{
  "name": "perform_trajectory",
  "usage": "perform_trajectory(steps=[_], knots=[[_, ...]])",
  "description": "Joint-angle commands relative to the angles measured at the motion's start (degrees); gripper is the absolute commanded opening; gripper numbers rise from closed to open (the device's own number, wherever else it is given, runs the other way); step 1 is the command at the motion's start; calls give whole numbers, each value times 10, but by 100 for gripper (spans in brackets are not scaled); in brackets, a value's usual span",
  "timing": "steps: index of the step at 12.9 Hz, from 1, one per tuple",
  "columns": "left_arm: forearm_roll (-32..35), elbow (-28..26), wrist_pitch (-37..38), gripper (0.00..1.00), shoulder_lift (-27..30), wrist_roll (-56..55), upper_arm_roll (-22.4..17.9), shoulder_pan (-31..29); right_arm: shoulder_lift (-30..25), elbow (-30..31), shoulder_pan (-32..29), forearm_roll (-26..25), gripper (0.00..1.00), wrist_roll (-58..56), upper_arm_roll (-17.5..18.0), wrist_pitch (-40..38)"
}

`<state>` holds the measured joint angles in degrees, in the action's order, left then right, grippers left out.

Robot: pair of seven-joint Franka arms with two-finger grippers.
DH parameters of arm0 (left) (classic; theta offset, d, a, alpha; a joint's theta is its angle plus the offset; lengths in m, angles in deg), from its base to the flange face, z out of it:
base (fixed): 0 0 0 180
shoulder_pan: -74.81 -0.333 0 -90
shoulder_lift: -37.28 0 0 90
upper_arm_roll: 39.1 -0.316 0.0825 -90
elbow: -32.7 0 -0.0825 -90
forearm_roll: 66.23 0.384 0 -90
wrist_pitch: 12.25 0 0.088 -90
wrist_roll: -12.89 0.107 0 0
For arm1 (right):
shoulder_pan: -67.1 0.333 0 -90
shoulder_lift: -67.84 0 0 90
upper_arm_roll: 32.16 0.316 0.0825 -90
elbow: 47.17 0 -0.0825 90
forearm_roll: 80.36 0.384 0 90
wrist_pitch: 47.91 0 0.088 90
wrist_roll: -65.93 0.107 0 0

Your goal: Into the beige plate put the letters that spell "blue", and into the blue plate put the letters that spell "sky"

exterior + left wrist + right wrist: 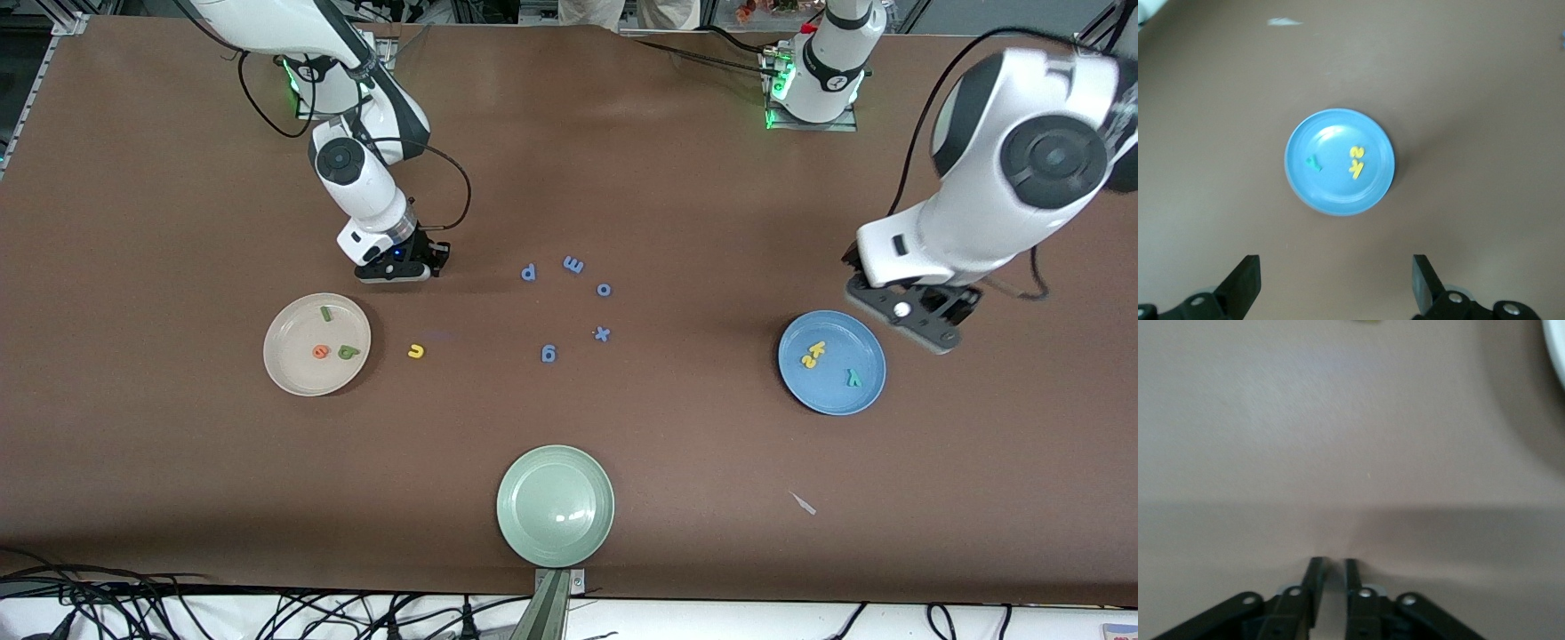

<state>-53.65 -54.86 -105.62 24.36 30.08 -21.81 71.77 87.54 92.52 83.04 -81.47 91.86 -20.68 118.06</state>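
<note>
Plainly, in the front view, one letter is left out of place: the yellow u (pixel 415 352) lies on the brown surface (pixel 676 178) just beside the beige plate (pixel 289 378), where the green l (pixel 326 313), orange e (pixel 321 352) and green b (pixel 348 352) are already gathered. The right hand (pixel 397 271) is held low over the bare surface, with the u lying a little way off from its fingertips toward the front camera. A miss is judged likely if the hand is brought down as it stands: the letter is tiny and flat, and nearly shut fingers could push it aside or slide over it. The blue distractors p (pixel 528 272), m (pixel 573 264), o (pixel 604 289), x (pixel 602 333) and g (pixel 548 354) lie farther from that hand than the u, so a wrong pick is thought less probable. The left hand (pixel 907 313) is seen raised above the edge of the blue plate (pixel 805 387), where the arm is moving.

In the left wrist view, the left hand (pixel 1337 283) is shown spread wide and empty, and below it the blue plate (pixel 1305 197) carries the yellow s (pixel 1357 153), yellow k (pixel 1355 168) and teal y (pixel 1313 163).

In the right wrist view, the right hand (pixel 1331 568) is drawn narrow, nothing is gripped between its fingers, and only bare surface (pixel 1338 420) lies under them.
</note>
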Motion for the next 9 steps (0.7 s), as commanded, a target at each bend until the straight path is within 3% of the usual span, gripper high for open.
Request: perform_trajectory(steps=[1, 3, 5, 7, 9], knots=[[-16, 54, 39, 100, 7, -23, -3, -16, 21, -131, -2, -42, 68, -36, -28, -118], [-21, 63, 35, 100, 14, -25, -11, -22, 54, -223, -1, -44, 75, -65, -33, -180], [-24, 58, 28, 100, 24, -26, -32, -19, 88, -261, -2, -43, 75, -83, -50, -180], [-86, -6, -10, 100, 71, -34, -89, 12, 124, -282, -1, -39, 75, -74, -51, -172], [-106, -49, -25, 100, 104, -102, -180, 82, 139, -283, -1, -38, 73, -72, -51, -145]])
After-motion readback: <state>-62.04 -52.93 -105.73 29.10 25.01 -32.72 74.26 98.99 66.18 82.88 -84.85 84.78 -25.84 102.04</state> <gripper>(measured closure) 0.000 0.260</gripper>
